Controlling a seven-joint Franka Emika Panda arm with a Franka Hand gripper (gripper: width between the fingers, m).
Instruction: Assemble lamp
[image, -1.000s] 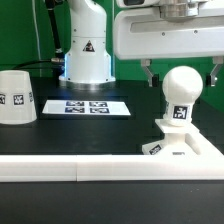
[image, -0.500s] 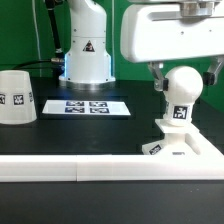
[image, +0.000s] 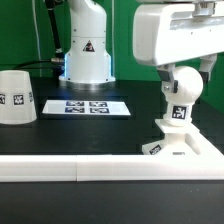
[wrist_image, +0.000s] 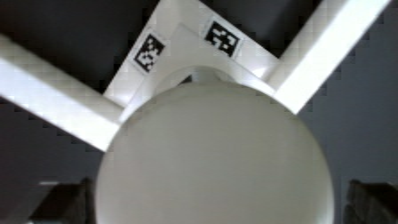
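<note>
Bulb (image: 183, 88) upright on square base (image: 190, 148), between spread jaws, apart from both.

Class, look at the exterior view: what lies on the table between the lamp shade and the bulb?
The marker board lies flat there, between the shade and the bulb, seen in the exterior view.

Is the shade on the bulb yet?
No, the shade stands by itself at the exterior view's left, well apart from the bulb, which is upright on the base.
</note>
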